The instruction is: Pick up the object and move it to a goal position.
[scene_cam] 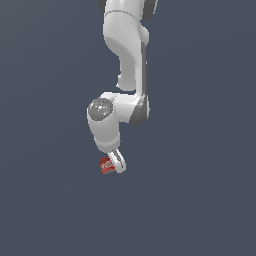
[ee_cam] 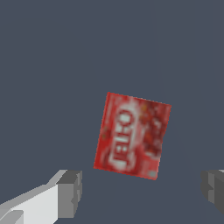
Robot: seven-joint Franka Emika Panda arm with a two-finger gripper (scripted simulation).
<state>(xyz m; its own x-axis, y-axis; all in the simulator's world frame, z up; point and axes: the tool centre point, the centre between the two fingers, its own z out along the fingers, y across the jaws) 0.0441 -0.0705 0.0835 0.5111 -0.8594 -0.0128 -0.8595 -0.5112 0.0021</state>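
The object is a small red box with a white oval logo, its printed face turned toward the wrist camera, with the dark grey floor behind it. In the exterior view the red box sits just below the arm's hand, on the exterior view's left of one white finger. My gripper is open, its grey pads standing wide apart. The box lies ahead of the gap between them and neither pad touches it. In the exterior view the gripper is right beside the box and the second finger is hidden.
The white arm reaches in from the top of the exterior view. A plain dark grey floor surrounds the box. No other object or goal marker shows.
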